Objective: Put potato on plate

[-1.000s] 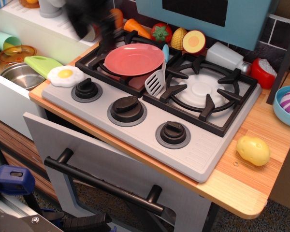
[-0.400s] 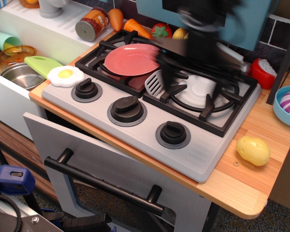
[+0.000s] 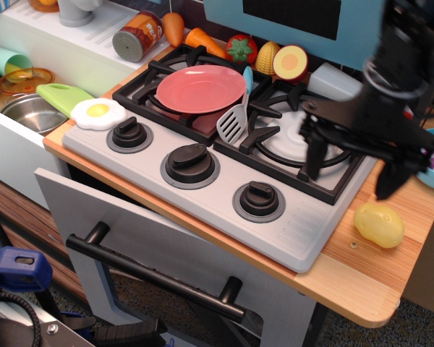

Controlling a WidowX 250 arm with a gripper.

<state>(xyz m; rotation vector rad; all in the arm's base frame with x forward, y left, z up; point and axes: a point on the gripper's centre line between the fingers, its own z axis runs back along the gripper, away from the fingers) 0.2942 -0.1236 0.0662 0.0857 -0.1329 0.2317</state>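
Since the earlier frames the arm has swept from the back left of the stove, across the middle, to the right side; the pincer (image 3: 349, 168) now hangs over the stove's right edge and front right burner, and its shape is sharper than the blur seen a moment ago. The potato (image 3: 379, 224), plate (image 3: 200, 88) and the rest of the scene lie where they were. The pincer is spread wide, one dark finger (image 3: 312, 155) pointing down over the right burner (image 3: 289, 137) and the other down above the worktop (image 3: 362, 267) just up and right of the potato; nothing is between them and they hold nothing. Whether either tip touches the surface below cannot be told. The potato lies on the bare wooden worktop, right of the stove's front corner, just below the right finger and apart from it. The plate sits on the back left burner, well apart from the potato, with a white spatula (image 3: 233, 123) just beside its right rim. A fried egg (image 3: 98, 113) lies at the stove's left edge, and a blue bowl (image 3: 432, 163) shows partly behind the arm.
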